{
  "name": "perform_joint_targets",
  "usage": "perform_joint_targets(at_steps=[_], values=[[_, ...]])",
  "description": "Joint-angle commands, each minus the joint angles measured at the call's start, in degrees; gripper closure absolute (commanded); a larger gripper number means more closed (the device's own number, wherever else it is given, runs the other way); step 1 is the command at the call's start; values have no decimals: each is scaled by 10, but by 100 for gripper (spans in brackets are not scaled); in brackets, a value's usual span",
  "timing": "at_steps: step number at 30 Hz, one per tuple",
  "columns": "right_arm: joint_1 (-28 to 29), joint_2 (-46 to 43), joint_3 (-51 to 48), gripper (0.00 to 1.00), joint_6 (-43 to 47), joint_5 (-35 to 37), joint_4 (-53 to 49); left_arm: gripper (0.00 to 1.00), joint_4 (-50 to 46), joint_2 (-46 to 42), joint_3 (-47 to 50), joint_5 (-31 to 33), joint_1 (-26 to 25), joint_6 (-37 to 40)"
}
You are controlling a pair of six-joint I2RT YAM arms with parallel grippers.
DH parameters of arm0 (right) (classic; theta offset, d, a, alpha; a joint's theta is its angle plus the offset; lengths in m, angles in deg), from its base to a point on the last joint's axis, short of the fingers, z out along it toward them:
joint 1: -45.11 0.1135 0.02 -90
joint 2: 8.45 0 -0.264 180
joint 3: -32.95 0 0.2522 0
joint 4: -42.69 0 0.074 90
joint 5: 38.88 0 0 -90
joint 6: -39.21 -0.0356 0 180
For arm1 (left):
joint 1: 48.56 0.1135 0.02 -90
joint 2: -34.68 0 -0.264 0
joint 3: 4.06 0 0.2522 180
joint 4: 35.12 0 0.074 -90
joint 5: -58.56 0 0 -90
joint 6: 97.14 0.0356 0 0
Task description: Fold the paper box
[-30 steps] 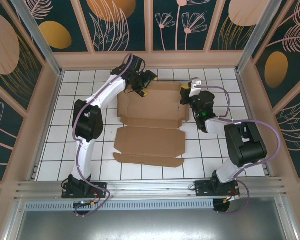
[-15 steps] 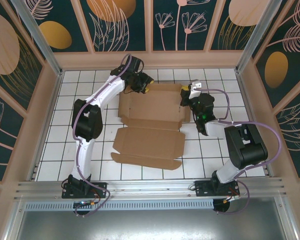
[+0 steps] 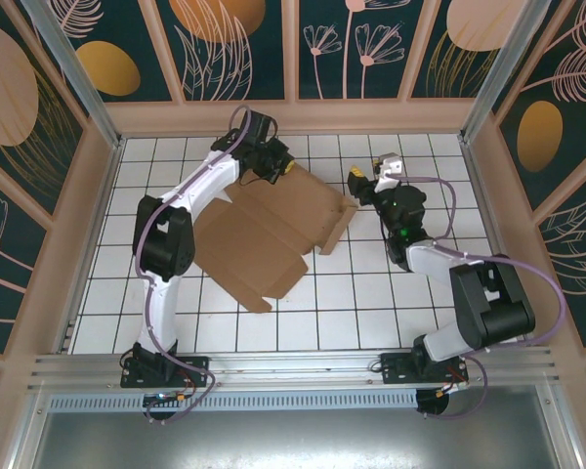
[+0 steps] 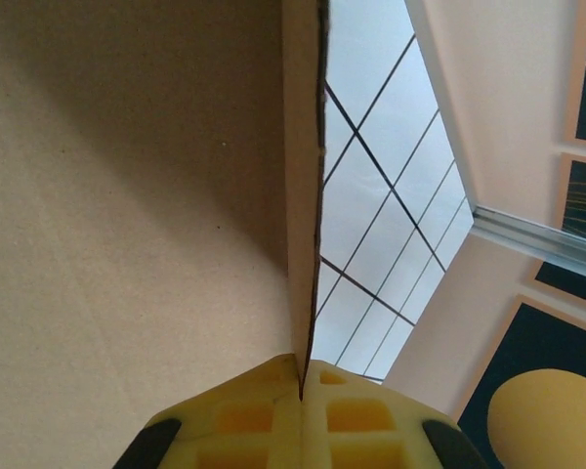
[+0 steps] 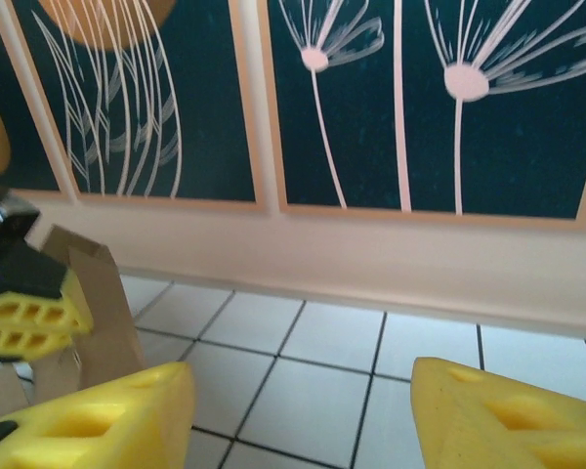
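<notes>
My left claw [image 3: 277, 164] is clamped shut on the far edge of the paper box [image 3: 264, 230]. In its wrist view the yellow pads [image 4: 244, 420] meet on the thin edge of the cardboard [image 4: 127, 195], with no gap between them. My right claw [image 3: 363, 181] is spread wide and carries nothing. Its wrist view shows only bare tile between the two fingers [image 5: 98, 420].

The box is a partly opened sheet on the white tiled counter [image 3: 420, 303]. It sits skewed to the tile lines. Its far end is at my left claw and its near corner points toward the near-left of the counter. The right-hand end flap [image 3: 337, 225] stands up a little and faces my right arm.

The relation that matters is between that flap and my right claw. The flap lies to the claw's left and a bit nearer to me — close, but not touching. From the right wrist the cardboard [image 5: 103, 293] appears at the left edge, beside my left claw [image 5: 29, 322], well off the line between my fingers.

As I judge it, the left arm is the anchor and the right arm is the one free to work. It would need to swing left and down so the flap comes between its fingers. The sheet is pinned at one edge only, so I expect it could pivot if I push it carelessly.
</notes>
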Motion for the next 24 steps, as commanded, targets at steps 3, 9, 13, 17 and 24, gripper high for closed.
perform_joint_targets(at_steps=[3,9,13,17,24], values=[[-1,-63,48,37,-29,-26,-91,100,133,-53,95,-12,2,-30],[22,-72,142,51,-111,-107,-299,100,278,-74,201,-43,2,-52],[137,-62,151,69,-77,-69,-373,100,347,-89,237,-45,2,-52],[264,-4,188,87,-84,31,-478,100,358,-100,239,-41,2,-45],[346,159,246,100,-115,45,-553,100,358,-107,242,-42,2,-43]])
